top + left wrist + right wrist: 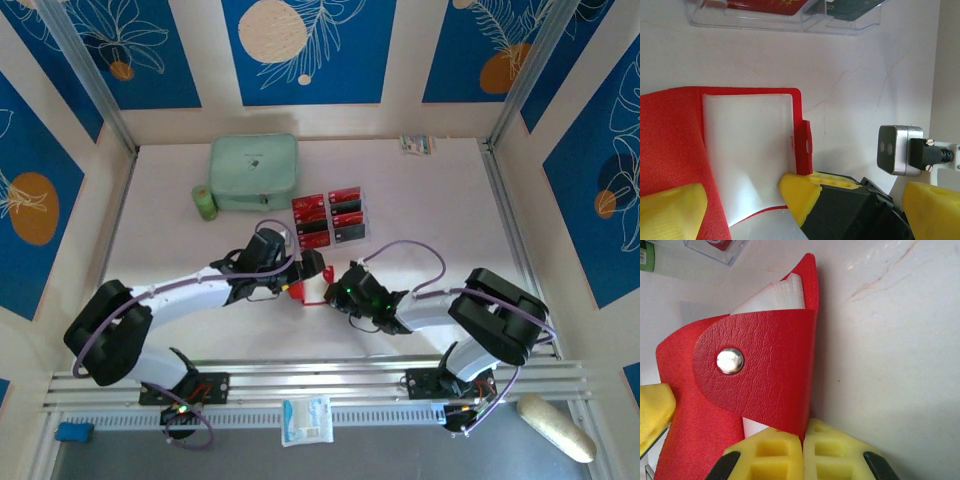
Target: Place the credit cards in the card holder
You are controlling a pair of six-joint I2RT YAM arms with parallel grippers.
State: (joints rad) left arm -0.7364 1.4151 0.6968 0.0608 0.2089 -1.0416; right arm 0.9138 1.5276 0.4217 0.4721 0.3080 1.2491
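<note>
From above, one red card holder (303, 292) lies on the tabletop (430, 230) between the left claw (311, 268) and the right claw (334, 291). Just beyond it, a clear tray (364, 240) carries the credit cards (345, 196), seemingly eight in two columns, though they are too small to count with certainty.

At the left wrist, the left claw's fingers (670, 210) stand wide apart, gripping nothing, over the open holder's pale sleeves (747, 145).

At the right wrist, the right claw is clenched on the holder's edge beside its snap tab (730, 361).

The holder looks light, soft and floppy, so it is probably best held at a stiffer edge. The cards look thin, rigid and slick, and are likely best pinched across their long edges.
</note>
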